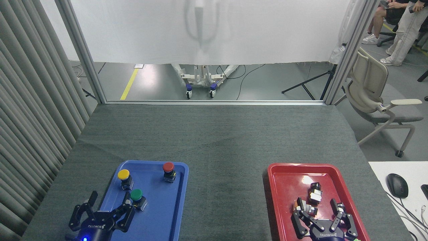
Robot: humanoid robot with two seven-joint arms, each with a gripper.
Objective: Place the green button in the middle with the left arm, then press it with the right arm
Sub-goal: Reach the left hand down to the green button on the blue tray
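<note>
**Green button not yet lifted; both steps outstanding**

The green button (pixel 136 195) is seen standing upright inside the blue tray (pixel 169 221), so the move to the middle (pixel 227 174) is judged not to have been made. The left gripper (pixel 108 206) is held low at the near left corner of that tray with its fingers spread wide, and nothing is clasped between them. The button lies just beyond and slightly to the right of the gripper, close against the tip of its right-hand finger; whether the two are touching cannot be told from this view. The cap is not enclosed by the fingers.

The yellow button (pixel 124 175) is placed farther out from the left gripper, directly ahead, and the red button (pixel 168 168) farther out again and to the right. Neither is disturbed.

The right gripper (pixel 321 207) is held over the near end of the red tray (pixel 284 187), fingers open and empty, with two small dark-and-silver parts (pixel 314 194) lying just ahead of and between its fingertips. The bare grey cloth between the trays is well to its left.

Left to do, by this judgement: the grasp, the carry to the cloth, the release, and the press by the right gripper.
</note>
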